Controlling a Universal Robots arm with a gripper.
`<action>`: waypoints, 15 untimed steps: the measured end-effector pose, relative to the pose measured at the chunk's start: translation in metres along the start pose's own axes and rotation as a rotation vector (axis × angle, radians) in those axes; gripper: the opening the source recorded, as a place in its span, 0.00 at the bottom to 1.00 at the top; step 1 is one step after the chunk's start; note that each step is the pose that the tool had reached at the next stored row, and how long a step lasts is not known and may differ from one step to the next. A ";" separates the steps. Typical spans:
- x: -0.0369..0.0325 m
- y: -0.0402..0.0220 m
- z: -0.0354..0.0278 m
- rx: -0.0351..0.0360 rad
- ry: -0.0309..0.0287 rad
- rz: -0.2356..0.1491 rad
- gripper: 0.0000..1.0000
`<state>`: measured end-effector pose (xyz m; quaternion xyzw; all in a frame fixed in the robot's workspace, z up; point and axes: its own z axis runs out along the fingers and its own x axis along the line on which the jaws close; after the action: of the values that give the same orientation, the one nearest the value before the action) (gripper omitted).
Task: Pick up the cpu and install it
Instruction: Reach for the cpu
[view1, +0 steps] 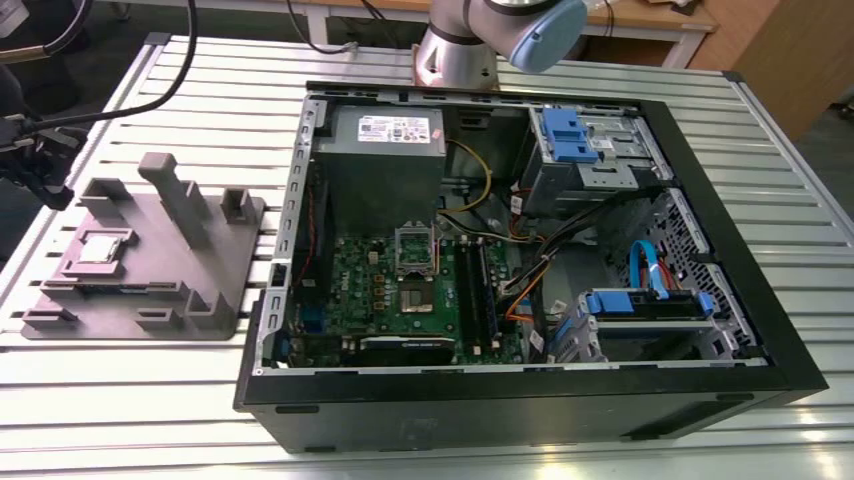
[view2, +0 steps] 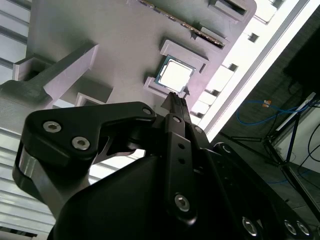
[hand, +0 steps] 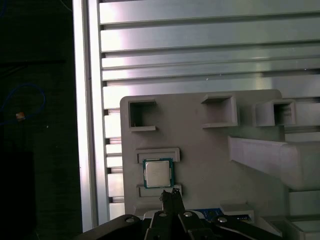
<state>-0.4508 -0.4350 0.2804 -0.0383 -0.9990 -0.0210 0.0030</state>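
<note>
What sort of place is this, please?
Probably a robotics lab or assembly workbench: an open computer case lies on a slotted aluminium table, beside a grey fixture plate holding the cpu.

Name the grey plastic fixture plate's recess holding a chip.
The framed one nearest the gripper holds the silvery square cpu; three boxy pockets are empty.

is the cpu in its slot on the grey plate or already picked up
In its slot: the cpu lies flat between raised lips of the grey plate, and the shut gripper nearby holds nothing.
</note>
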 end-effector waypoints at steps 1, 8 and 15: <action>0.0000 0.0000 0.0000 0.0000 0.0000 0.000 0.11; -0.0001 -0.0003 0.0062 -0.0001 0.0000 0.000 0.11; 0.0012 -0.0009 0.0168 0.0001 0.0005 0.000 0.11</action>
<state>-0.4521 -0.4351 0.2636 -0.0384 -0.9990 -0.0210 0.0033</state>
